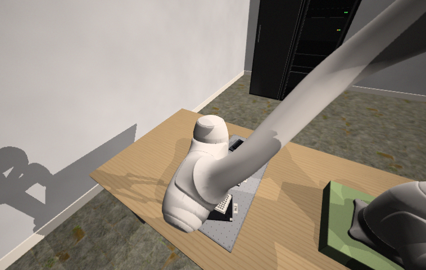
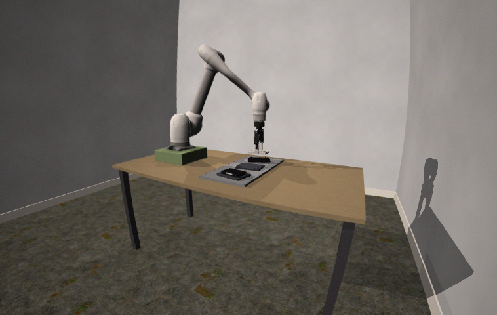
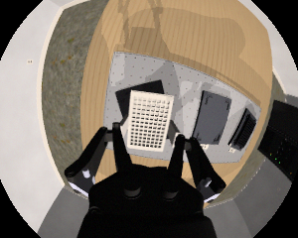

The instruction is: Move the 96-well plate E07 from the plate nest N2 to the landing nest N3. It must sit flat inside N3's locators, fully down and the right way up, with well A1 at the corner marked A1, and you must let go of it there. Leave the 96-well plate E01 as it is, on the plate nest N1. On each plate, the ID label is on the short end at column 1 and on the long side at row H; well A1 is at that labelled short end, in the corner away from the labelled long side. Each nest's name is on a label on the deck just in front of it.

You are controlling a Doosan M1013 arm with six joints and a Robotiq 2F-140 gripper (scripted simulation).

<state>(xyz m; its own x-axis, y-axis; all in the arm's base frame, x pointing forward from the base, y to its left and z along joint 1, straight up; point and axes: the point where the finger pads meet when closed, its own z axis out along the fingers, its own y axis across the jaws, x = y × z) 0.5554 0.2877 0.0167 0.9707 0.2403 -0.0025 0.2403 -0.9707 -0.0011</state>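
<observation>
My gripper (image 3: 148, 123) is shut on the long sides of a white 96-well plate, E07 (image 3: 149, 121). It holds the plate level, a little above a black nest at one end of the grey deck. In the exterior view the plate (image 2: 258, 151) hangs clear over that nest (image 2: 258, 159). In the top view the arm hides the gripper; a corner of the plate (image 1: 223, 203) shows beside the deck label N2 (image 1: 235, 207). The middle nest (image 2: 250, 166) is empty. The nest at the other end (image 2: 233, 173) carries a dark plate. I cannot read the plate labels.
The grey deck (image 2: 242, 169) lies on a wooden table (image 2: 282, 183). The robot's green base block (image 2: 180, 154) stands at the table's back left. A black rack (image 1: 295, 46) stands on the floor beyond the table. A white wall runs along the far table edge.
</observation>
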